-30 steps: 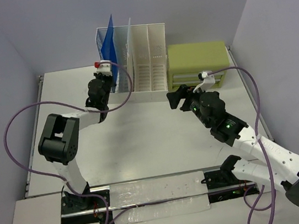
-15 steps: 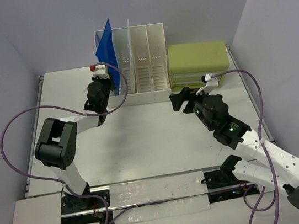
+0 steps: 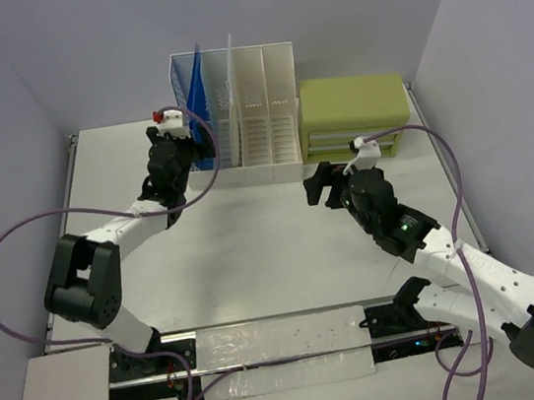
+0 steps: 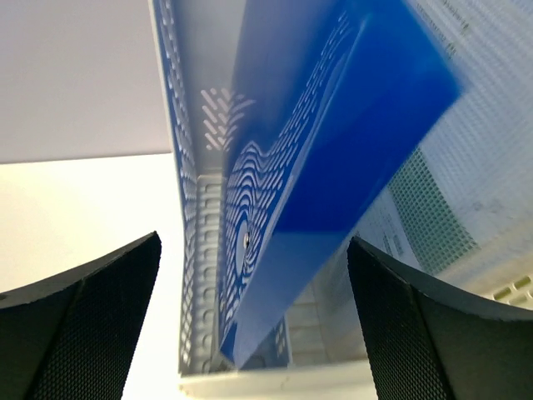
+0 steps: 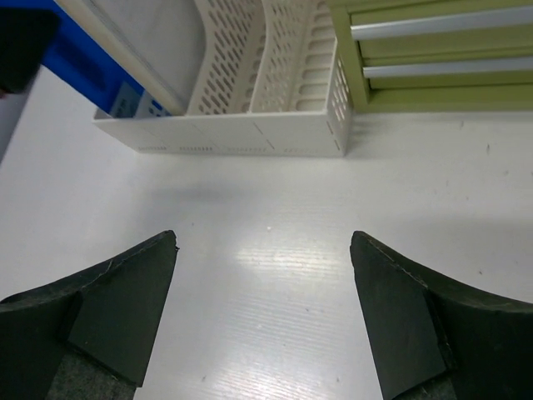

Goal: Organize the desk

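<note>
The white desk (image 3: 253,242) carries a white slotted file rack (image 3: 257,92) at its back edge. A blue folder (image 3: 195,83) stands in the rack's leftmost slot, leaning slightly. My left gripper (image 3: 177,141) is right in front of that slot, open, and the folder (image 4: 350,125) is free between and beyond its black fingers (image 4: 92,308). My right gripper (image 3: 320,182) hovers open over bare desk (image 5: 275,292) in front of the rack (image 5: 250,133), with nothing between its fingers (image 5: 125,308).
A green drawer box (image 3: 352,113) sits right of the rack, seen also in the right wrist view as the drawer box (image 5: 433,58). Purple cables loop from both arms. Grey walls close in the desk's back and sides.
My left gripper has opened and let go of the blue folder, which now stands straighter in the leftmost slot. The right gripper drew back slightly from the drawer box.
</note>
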{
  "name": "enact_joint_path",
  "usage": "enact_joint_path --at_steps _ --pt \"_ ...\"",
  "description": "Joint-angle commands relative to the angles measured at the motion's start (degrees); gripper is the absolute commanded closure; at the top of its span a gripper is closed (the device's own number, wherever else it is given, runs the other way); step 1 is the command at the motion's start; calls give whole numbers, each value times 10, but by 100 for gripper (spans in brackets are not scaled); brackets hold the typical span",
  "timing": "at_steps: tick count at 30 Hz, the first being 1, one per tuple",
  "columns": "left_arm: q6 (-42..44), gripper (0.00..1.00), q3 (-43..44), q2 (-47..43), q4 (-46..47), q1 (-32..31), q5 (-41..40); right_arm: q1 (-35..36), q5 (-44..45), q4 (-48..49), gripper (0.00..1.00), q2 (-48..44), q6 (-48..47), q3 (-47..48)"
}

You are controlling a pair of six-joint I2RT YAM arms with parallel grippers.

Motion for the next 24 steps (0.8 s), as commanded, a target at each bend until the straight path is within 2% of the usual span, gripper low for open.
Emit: enact_joint_path --at_steps 1,3,6,8,10,12,14,16,20,24 --pt "-3 1 57 -89 -134 -1 -20 -15 29 -23 7 -1 12 5" --pt "26 1 85 -121 -206 -1 -41 -43 19 -31 6 -5 18 -5" --pt "85 1 74 -203 -228 18 -71 -85 17 -58 0 -19 29 -20" --pt "102 1 54 -253 -249 60 -34 -129 18 -83 0 -35 35 -35" --pt "95 1 49 -280 -296 115 36 -174 9 -95 0 -49 36 -54" --pt "71 1 48 -290 -384 184 108 -225 -3 -99 0 -76 37 -79" --pt "74 1 33 -283 -441 236 133 -267 -12 -97 0 -91 34 -100" --pt "87 1 8 -280 -457 276 140 -285 -13 -94 0 -100 30 -115" --pt "143 1 -97 -308 -439 355 143 -292 18 -105 0 -118 71 -129" --pt "167 1 -159 -332 -455 432 195 -292 22 -123 0 -121 76 -124"
